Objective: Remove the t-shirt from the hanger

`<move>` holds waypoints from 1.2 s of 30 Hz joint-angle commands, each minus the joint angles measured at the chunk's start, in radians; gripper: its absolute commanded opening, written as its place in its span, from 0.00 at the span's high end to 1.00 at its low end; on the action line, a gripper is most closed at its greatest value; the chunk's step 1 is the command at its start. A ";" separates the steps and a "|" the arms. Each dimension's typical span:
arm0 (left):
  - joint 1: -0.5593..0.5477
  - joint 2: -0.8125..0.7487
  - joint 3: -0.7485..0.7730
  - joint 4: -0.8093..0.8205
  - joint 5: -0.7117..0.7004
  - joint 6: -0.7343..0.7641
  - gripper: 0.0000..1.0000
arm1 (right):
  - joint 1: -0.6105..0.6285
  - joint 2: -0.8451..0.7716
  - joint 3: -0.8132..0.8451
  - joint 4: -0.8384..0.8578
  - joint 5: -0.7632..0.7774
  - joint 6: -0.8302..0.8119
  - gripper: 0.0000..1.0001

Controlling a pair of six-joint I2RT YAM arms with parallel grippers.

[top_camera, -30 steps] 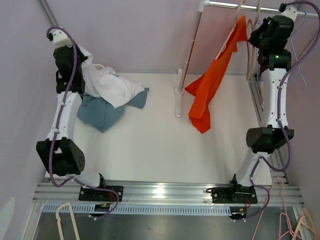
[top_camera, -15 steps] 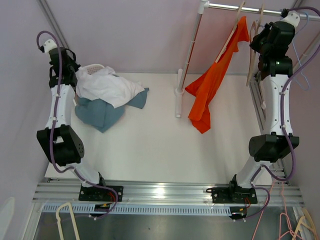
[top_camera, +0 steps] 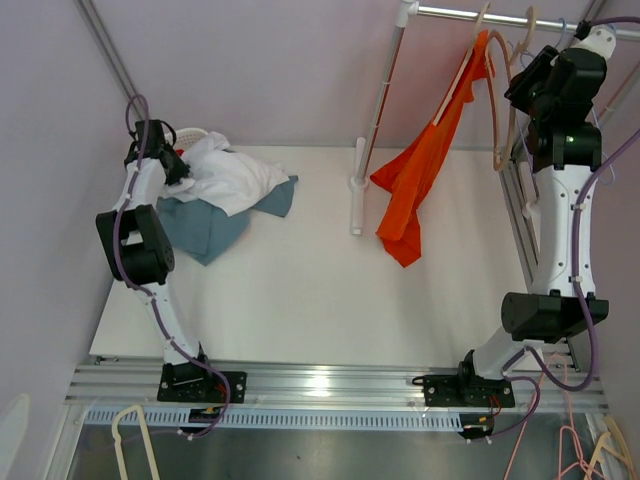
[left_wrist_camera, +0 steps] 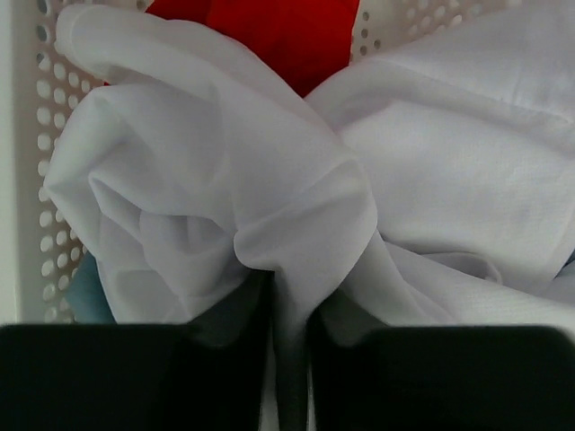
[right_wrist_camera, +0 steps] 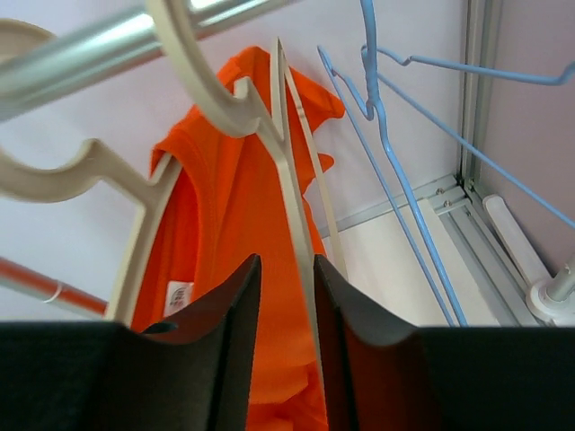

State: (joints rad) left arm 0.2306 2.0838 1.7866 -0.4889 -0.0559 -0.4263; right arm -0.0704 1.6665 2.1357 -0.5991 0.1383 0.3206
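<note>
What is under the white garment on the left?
A teal garment lies beneath the white garment; red fabric and a perforated basket peek out too. Deeper layers are covered.

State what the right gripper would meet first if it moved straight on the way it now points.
The cream hanger: its thin arm runs between the fingers of the right gripper, so it would likely meet that first. The orange t-shirt hangs behind it; how far is unclear.
</note>
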 commanded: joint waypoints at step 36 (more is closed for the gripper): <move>-0.838 -0.758 -0.331 0.633 0.007 0.607 0.00 | 0.208 0.225 0.358 -0.241 -0.071 0.109 0.46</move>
State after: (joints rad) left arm -0.5587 1.2938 1.4803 0.1104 -0.0490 0.0757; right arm 0.1223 1.8614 2.4409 -0.8219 0.0235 0.4343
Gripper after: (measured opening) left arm 0.994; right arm 0.534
